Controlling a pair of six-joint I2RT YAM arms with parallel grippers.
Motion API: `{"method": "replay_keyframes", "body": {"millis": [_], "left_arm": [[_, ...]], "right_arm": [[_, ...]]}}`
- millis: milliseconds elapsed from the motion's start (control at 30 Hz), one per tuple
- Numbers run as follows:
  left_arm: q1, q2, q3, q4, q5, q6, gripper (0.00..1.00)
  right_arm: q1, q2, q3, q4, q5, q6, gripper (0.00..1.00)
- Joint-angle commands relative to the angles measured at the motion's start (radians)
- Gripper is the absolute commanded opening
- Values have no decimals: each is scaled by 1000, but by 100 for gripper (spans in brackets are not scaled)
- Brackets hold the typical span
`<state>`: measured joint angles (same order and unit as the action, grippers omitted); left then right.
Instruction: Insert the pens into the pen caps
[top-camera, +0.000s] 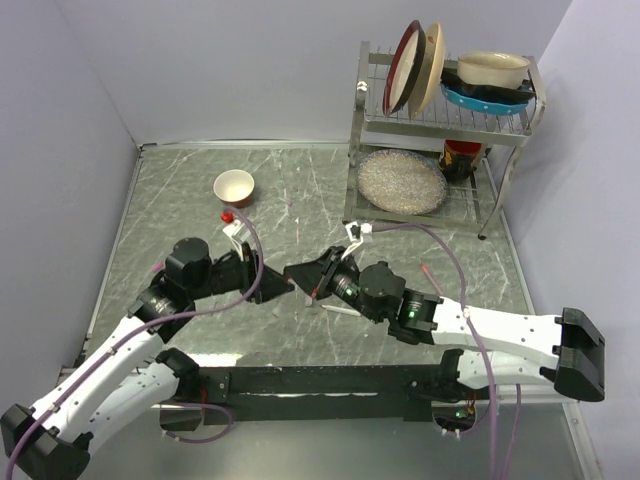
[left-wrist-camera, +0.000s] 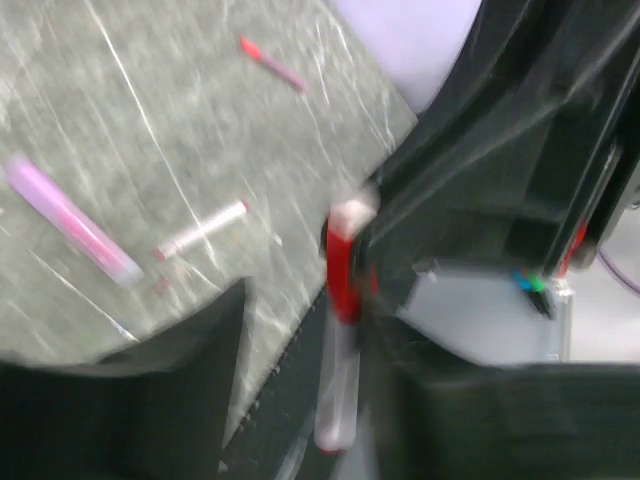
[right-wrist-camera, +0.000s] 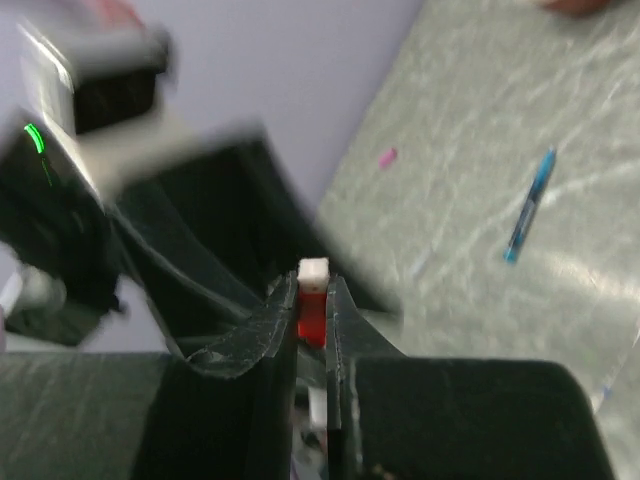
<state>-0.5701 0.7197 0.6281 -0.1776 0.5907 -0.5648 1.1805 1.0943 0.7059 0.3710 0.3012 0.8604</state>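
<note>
Black-and-white arms meet tip to tip over the middle of the table (top-camera: 300, 200), and the work sits between them. The right gripper (top-camera: 312, 278) is clamped on the red pen cap (right-wrist-camera: 312, 318), its two fingers (right-wrist-camera: 275, 330) pressed flat on either side. A white pen (left-wrist-camera: 338, 395) runs out of the cap, so this pair looks seated or nearly so, held clear of the table. The left gripper (top-camera: 282, 283) is close against it. In its own blurred view the one finger (left-wrist-camera: 170, 400) I can make out stands apart from the pen with bare table between, so its jaws look parted and holding nothing. To do this step well, I judge the left side should back away straight along the pen's line, not sideways, so it does not lever the pen crooked in the cap. The right should hold its squeeze until the pen is checked home, then lay it down gently so it cannot roll. Grey-green marbled stone covers the table, walled by plain lilac panels. A wire rack (top-camera: 361, 120) of plates and bowls stands at the far right, and a small bowl (top-camera: 236, 198) sits far left of centre. Loose on the stone lie a lilac cap (left-wrist-camera: 70, 220), a teal-blue piece (right-wrist-camera: 528, 205) too blurred to tell pen from cap, a short white pen (left-wrist-camera: 200, 230) and a thin red pen (left-wrist-camera: 270, 62).
</note>
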Motion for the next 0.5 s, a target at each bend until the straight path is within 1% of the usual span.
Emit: {"method": "replay_keyframes", "body": {"millis": [0, 33, 67, 100, 133, 167, 200, 233, 267, 300, 333, 433, 467], "left_arm": [[41, -21, 67, 179, -80, 32, 63], [41, -37, 61, 129, -45, 43, 71], [41, -61, 50, 109, -11, 57, 75], [41, -75, 48, 86, 24, 80, 77], [41, -88, 50, 57, 23, 91, 82], [41, -117, 58, -13, 14, 104, 84], [41, -129, 61, -46, -3, 132, 86], [41, -143, 62, -78, -53, 143, 94], [41, -173, 59, -109, -80, 149, 98], [41, -187, 55, -117, -112, 143, 99], [41, -201, 41, -115, -182, 129, 99], [41, -230, 44, -109, -233, 118, 99], [41, -235, 48, -115, -283, 115, 99]], "right_arm": [[7, -71, 114, -311, -117, -26, 0], [-14, -74, 131, -331, -117, -34, 0], [-71, -79, 145, -348, -123, -56, 0], [-97, -79, 168, -383, -140, -64, 0], [-128, -79, 176, -395, -151, -73, 0], [-174, -76, 182, -406, -163, -90, 0], [-202, -56, 193, -424, -180, -99, 0], [-223, -41, 199, -438, -219, -107, 0], [-255, -21, 207, -451, -235, -119, 0], [-266, 17, 214, -458, -252, -126, 0], [-272, 41, 216, -458, -273, -126, 0], [-286, 137, 228, -440, -298, -110, 0], [-286, 166, 234, -435, -298, -104, 0]]}}
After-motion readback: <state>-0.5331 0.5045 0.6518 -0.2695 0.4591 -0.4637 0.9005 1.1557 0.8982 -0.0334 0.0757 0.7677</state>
